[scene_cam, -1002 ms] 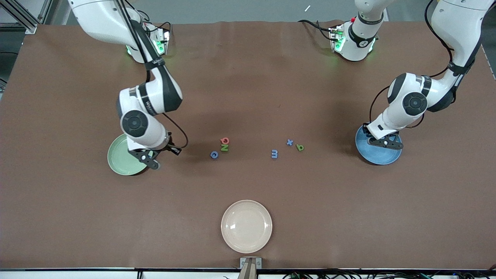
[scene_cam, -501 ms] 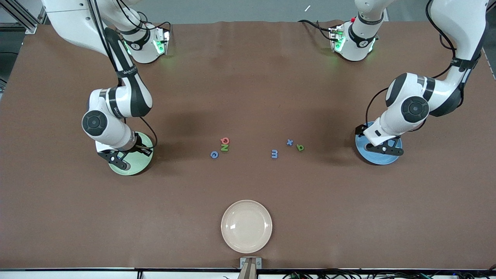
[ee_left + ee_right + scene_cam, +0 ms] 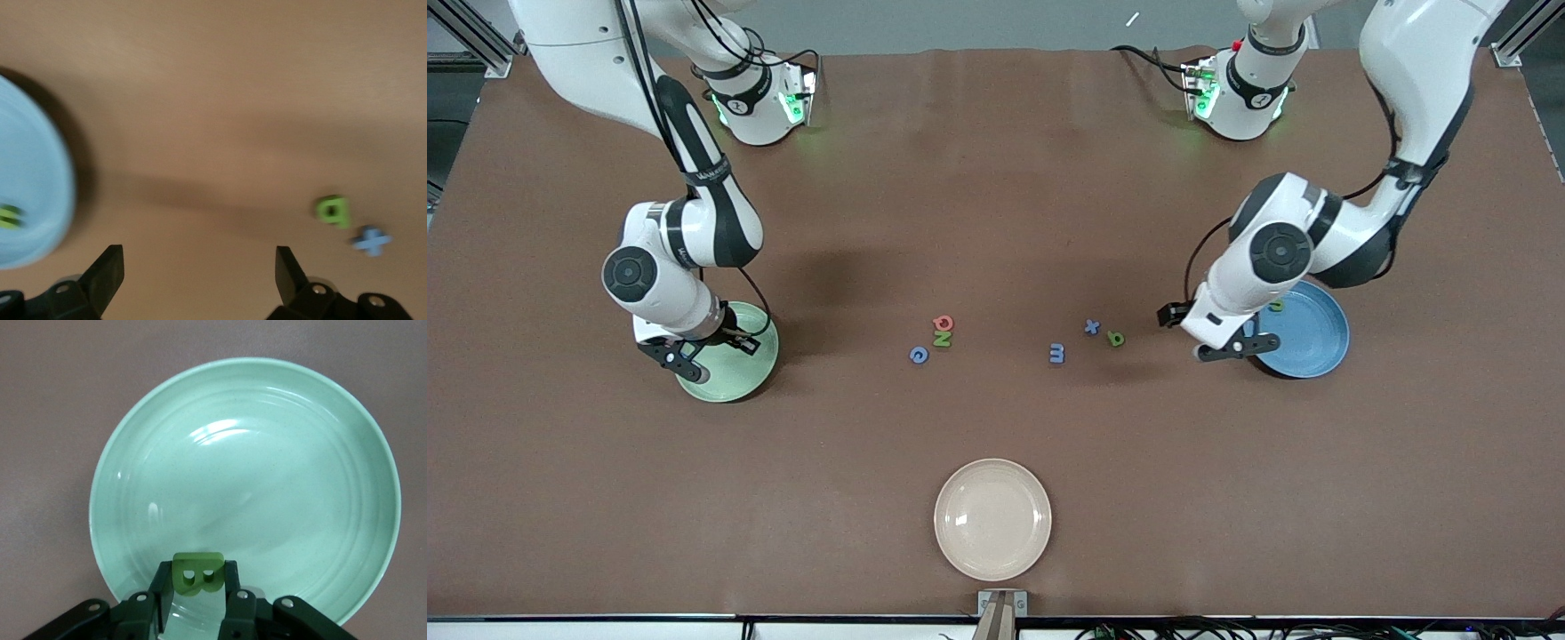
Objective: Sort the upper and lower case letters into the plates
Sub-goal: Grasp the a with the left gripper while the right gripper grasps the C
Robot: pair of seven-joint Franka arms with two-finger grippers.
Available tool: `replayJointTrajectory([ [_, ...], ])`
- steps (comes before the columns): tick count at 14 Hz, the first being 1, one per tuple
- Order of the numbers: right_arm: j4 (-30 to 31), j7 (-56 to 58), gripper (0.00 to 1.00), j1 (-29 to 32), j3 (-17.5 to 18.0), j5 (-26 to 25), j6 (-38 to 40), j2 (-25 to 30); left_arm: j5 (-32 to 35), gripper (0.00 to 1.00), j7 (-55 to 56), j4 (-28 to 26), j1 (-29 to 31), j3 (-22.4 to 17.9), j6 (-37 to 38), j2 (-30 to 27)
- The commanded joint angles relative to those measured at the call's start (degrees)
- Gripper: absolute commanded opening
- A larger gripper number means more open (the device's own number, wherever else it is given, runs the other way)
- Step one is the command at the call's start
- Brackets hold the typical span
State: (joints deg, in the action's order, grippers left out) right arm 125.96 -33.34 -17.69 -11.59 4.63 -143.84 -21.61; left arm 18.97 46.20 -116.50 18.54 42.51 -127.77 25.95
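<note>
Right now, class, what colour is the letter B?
Green; the letter B shows best in the right wrist view.

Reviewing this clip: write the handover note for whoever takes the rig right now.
Right end effector: shut on the small green letter B, over the pale mint green round plate; not released.
Left end effector: open, empty, over the brown table beside the sky blue round plate.
Done: one green lower-case letter lies in the blue plate.
Left on the table: red Q, green N, blue C grouped toward the right arm's end; blue m, blue x, green lower-case letter toward the left arm's.
The cream-beige round plate holds nothing.
</note>
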Motion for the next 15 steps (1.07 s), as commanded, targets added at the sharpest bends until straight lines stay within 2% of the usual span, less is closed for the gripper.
replayJointTrajectory([
  [1,1.2,-0.1,0.03,0.9,1.0,0.3,-1.5,-1.1,2.4,1.00,7.7,4.9,-3.5,-0.2,-0.5,5.4],
  [4,1.2,-0.2,0.05,0.8,1.0,0.5,-1.4,-1.9,7.9,1.00,16.0,4.9,-5.4,-0.4,-5.8,10.3],
  [6,1.2,-0.2,0.13,0.8,1.0,0.5,-1.4,-2.1,11.1,1.00,20.2,4.9,-5.5,-0.4,-6.5,12.1],
  [7,1.1,-0.1,0.26,0.8,1.0,0.5,-1.1,-2.1,12.5,1.00,21.2,5.0,-5.5,-0.4,-6.6,12.8],
  [9,1.0,0.2,0.88,0.8,0.9,0.4,-0.4,-1.7,13.4,1.00,23.0,5.3,-6.8,-0.5,-8.1,13.8],
  [10,0.9,0.3,1.00,0.9,0.8,0.4,0.7,-1.0,13.5,1.00,23.8,6.5,-7.6,-0.7,-8.1,14.6],
  [12,-1.1,1.6,1.00,1.2,0.3,-0.1,6.1,1.6,13.5,1.00,25.1,7.9,-10.8,-3.1,-8.2,15.3],
  [15,-8.2,2.9,1.00,2.0,0.3,0.3,20.4,3.6,13.5,0.95,25.4,8.0,-13.8,-5.9,-8.2,15.3],
])
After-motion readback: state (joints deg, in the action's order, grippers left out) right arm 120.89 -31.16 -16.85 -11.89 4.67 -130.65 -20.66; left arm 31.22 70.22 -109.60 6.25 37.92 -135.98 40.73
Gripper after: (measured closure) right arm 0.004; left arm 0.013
